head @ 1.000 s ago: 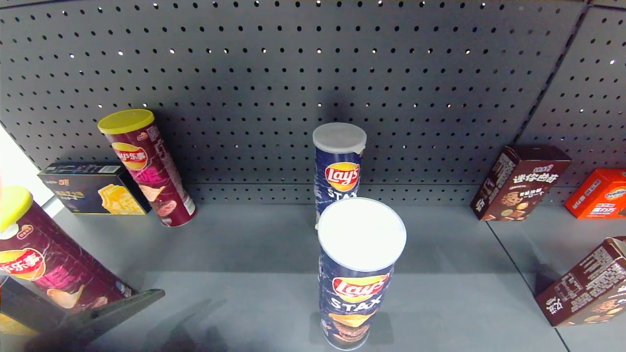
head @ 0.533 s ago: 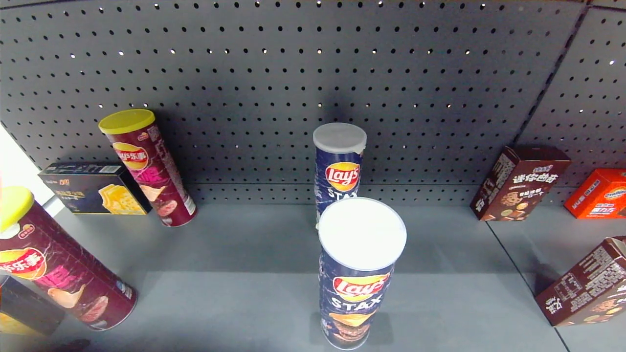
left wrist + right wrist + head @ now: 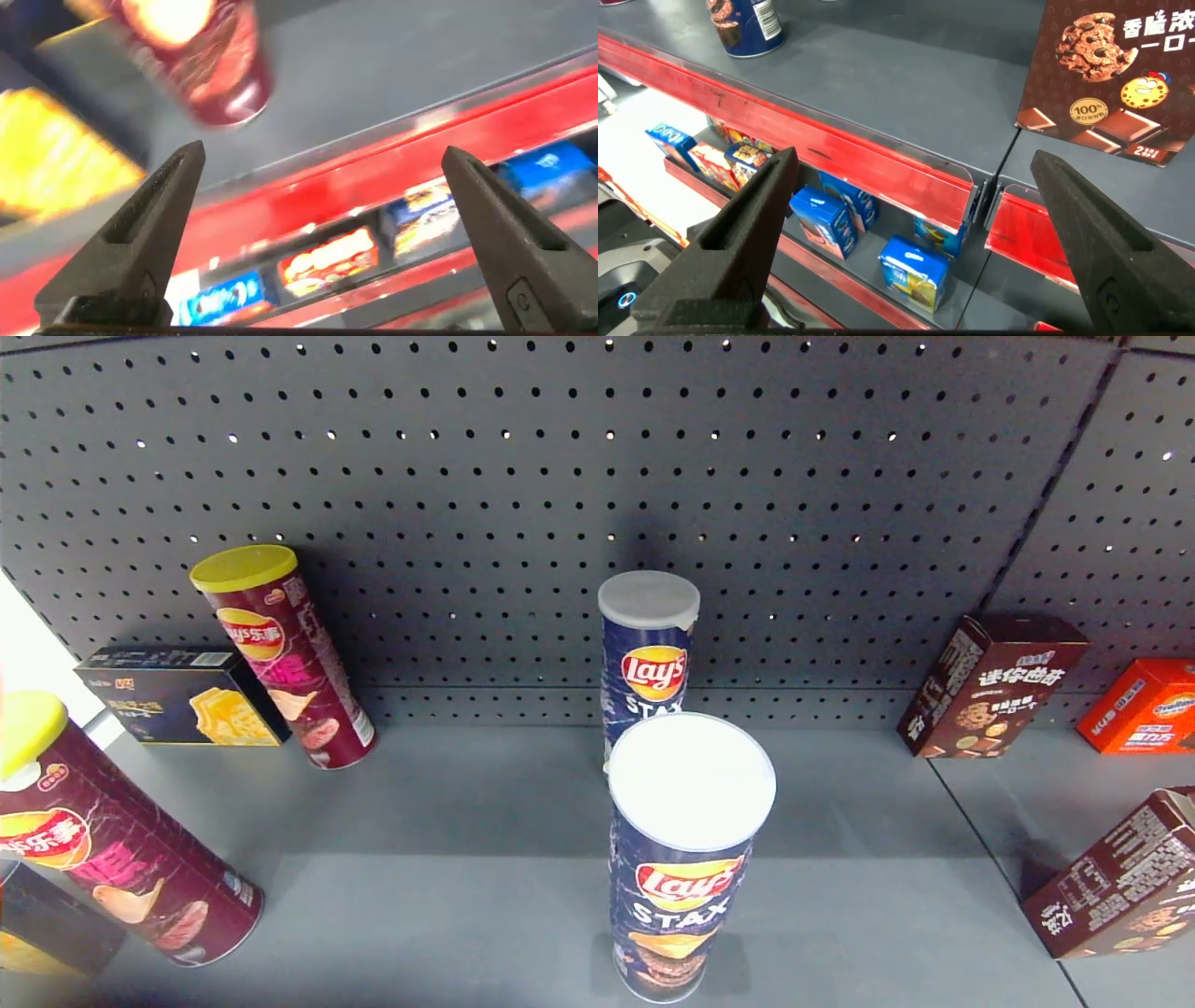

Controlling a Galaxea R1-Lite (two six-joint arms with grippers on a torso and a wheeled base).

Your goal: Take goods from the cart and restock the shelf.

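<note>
**Shelf stocked with chip cans, both grippers spread wide below its front edge**

On the grey shelf (image 3: 448, 859) two blue chip cans stand upright in a line, front to back: the front blue can (image 3: 686, 896) near the shelf's front edge, the rear blue can (image 3: 646, 663) against the pegboard (image 3: 560, 476). To the left stand two maroon chip cans with yellow lids; the rear maroon can (image 3: 285, 663) is by the pegboard, just beside a black cracker box (image 3: 177, 695); the front maroon can (image 3: 112, 849) is at the shelf's front left. To the right, a rear brown cookie box (image 3: 990, 686) sits by the pegboard with an orange box (image 3: 1139, 705) beside it; a front brown cookie box (image 3: 1116, 877) is nearer the front edge.

The left gripper (image 3: 322, 157) has its jaws wide apart, facing the red edge strip (image 3: 374, 173) below the maroon can's base. The right gripper (image 3: 913, 161) is likewise spread wide, facing the strip between the blue can's base and a cookie box; blue packets (image 3: 915, 271) lie on the lower shelf.
</note>
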